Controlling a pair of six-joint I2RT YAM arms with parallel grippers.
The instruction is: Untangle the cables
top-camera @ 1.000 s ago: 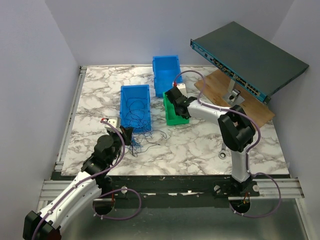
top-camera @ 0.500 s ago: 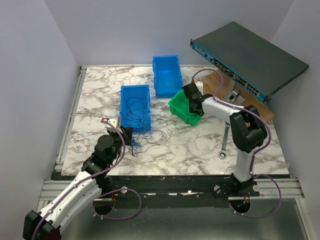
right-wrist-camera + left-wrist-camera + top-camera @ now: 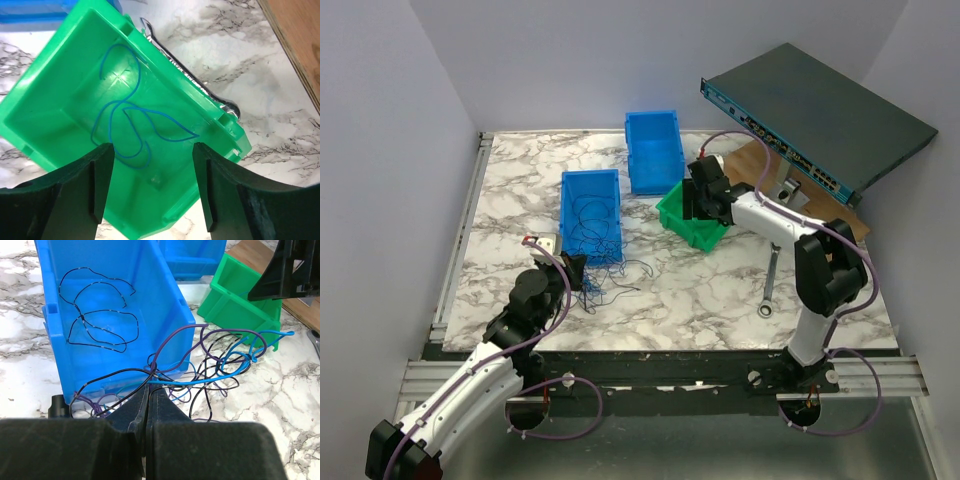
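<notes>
Since a second ago my right hand (image 3: 151, 150) has swung the green plastic bin (image 3: 55, 105) rightward and now stands wide above it, one thin blue cable (image 3: 125, 107) coiled inside. My left hand (image 3: 148, 392) is clamped on the tangle of blue, purple and black cables (image 3: 235, 360) beside the blue plastic bin (image 3: 55, 270).

Front centre: bare marble table (image 3: 700, 292) between cables (image 3: 608, 278) and wrench (image 3: 769, 284).
Mid-table: near blue bin (image 3: 588, 182), far blue bin (image 3: 653, 150), green bin (image 3: 695, 232) close-set, narrow gaps.
Right rear: tilted switch (image 3: 820, 110) overhangs wooden board (image 3: 835, 228).
</notes>
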